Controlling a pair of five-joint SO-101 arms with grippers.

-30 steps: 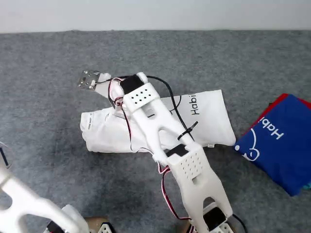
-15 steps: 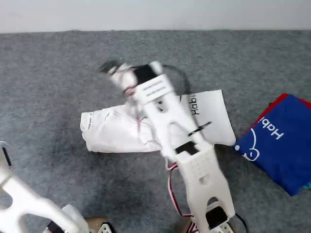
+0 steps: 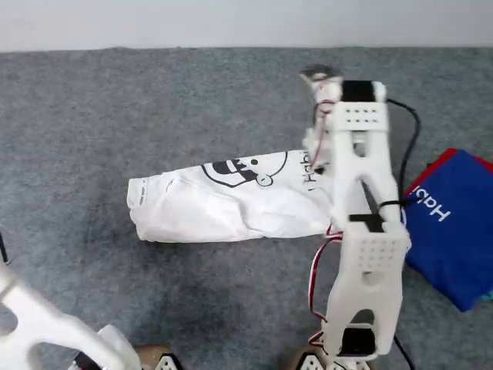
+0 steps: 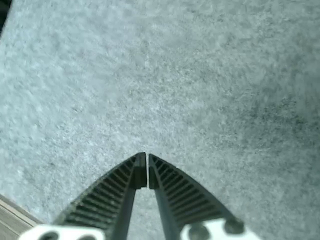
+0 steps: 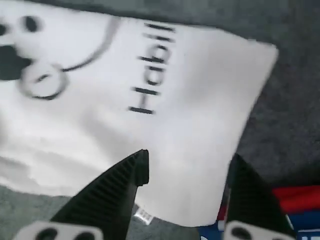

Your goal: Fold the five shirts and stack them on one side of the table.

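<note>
The high view sits fixed above and looks down over the grey table (image 3: 92, 116) from the arms' side, with the arm bases at its near edge and a pale wall strip along the far edge. The left wrist view rides well above the tabletop, looking past the left gripper (image 4: 147, 161) with its fingers pressed together, onto bare grey covering, which it shares with the high view. The right wrist view hangs low and faces down between the parted fingers of the right gripper (image 5: 189, 160). It shares with the high view the lettered end of the white shirt (image 3: 231, 196) and an edge of the blue shirt (image 3: 451, 231).
</note>
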